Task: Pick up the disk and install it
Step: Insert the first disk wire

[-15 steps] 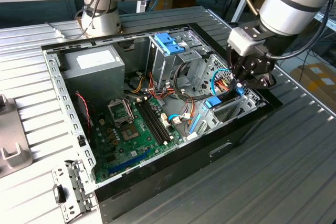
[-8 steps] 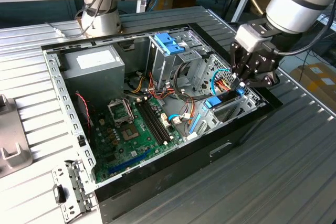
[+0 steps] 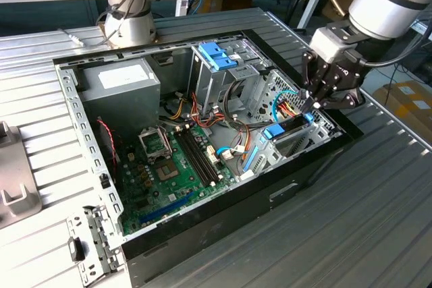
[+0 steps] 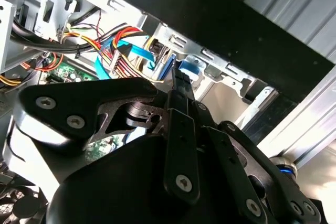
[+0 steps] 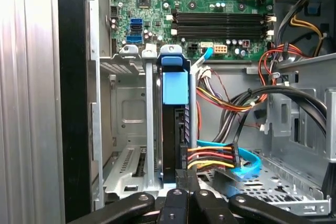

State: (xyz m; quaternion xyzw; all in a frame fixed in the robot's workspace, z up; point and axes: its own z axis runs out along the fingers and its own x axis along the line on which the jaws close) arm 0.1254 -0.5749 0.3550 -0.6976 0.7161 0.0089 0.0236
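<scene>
We cannot tell in the first wrist view whether the gripper (image 5: 181,199), cut off by the frame edge, clasps the disk (image 5: 175,129). The disk stands edge-on, its label hidden, its lower end behind the gripper's links.

An open computer case (image 3: 202,166) lies on the ribbed metal table (image 3: 378,220).

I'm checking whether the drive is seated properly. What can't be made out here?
- The disk: in the first wrist view only its edge shows, its label unseen.
- Its lower end: covered by the pincer.
</scene>
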